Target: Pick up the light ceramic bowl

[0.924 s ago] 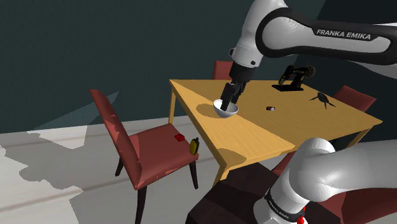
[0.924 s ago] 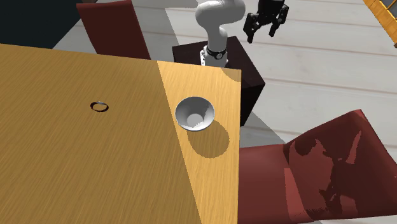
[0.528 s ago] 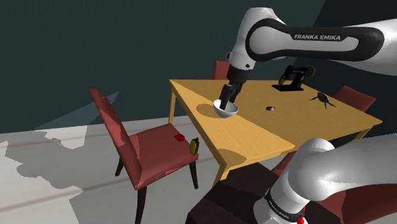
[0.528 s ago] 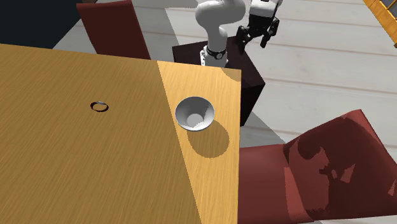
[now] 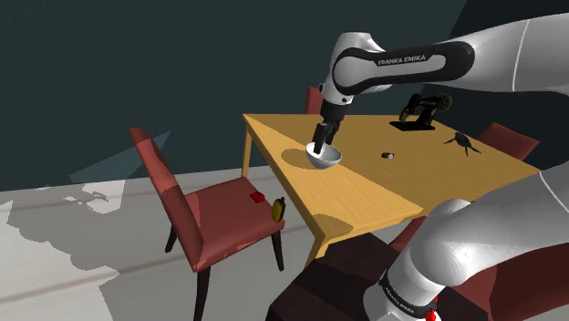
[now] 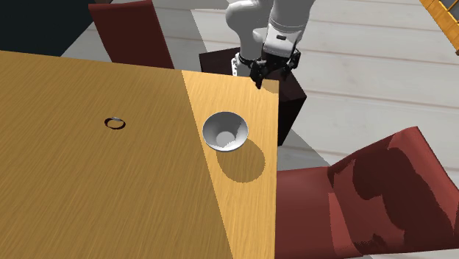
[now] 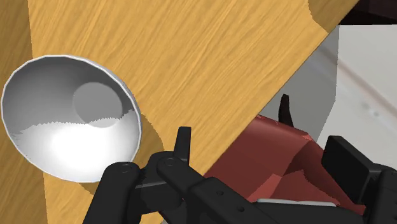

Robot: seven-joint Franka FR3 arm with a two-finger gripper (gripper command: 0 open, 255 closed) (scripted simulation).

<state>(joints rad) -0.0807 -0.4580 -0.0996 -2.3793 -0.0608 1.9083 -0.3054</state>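
Note:
A light grey bowl (image 5: 324, 158) stands upright on the wooden table (image 5: 365, 191), close to the edge that faces the red chair. From above, the bowl (image 6: 225, 132) is empty. My black gripper (image 5: 318, 145) is still well short of the bowl, on the side of my base. It hangs open (image 6: 269, 74) in the air above the table corner. Along the hand, the bowl (image 7: 70, 118) lies beside one finger (image 7: 183, 144), outside the gap. Between the two separated fingers I see only the table edge and the chair below; the gripper (image 7: 264, 153) holds nothing.
A red chair (image 5: 210, 210) stands by the table's edge with a small red block (image 5: 257, 196) and a yellowish object (image 5: 278, 208) on its seat. A small ring (image 6: 115, 123) lies on the table. Black objects (image 5: 421, 111) sit at the far end. The dark stand (image 6: 293, 92) is beside the table.
The arm has swung over and lowered the open gripper toward the bowl; in the second exterior view the gripper slid left and down. The bowl has stayed in place.

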